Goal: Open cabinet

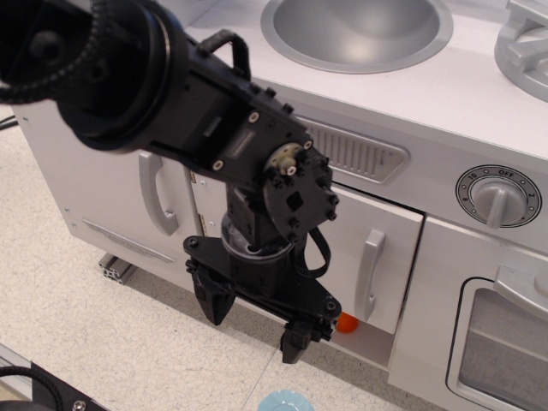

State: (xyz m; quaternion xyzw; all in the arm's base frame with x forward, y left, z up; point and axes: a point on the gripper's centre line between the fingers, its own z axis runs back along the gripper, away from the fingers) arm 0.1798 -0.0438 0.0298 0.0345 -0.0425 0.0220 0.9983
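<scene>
Cabinet [377,248] sits mid-kitchen below the vent, door slightly ajar, handle [370,274] at its right edge. Gripper [257,330] hangs in front, jaws spread, empty. I judge approach step; next I must reach that handle.

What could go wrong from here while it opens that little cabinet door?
The cabinet door is only ajar, and the open claw hangs in front of it, not on the short handle, so it may miss or slip. A wider swing could knock out the orange ball at the door's lower edge.
</scene>
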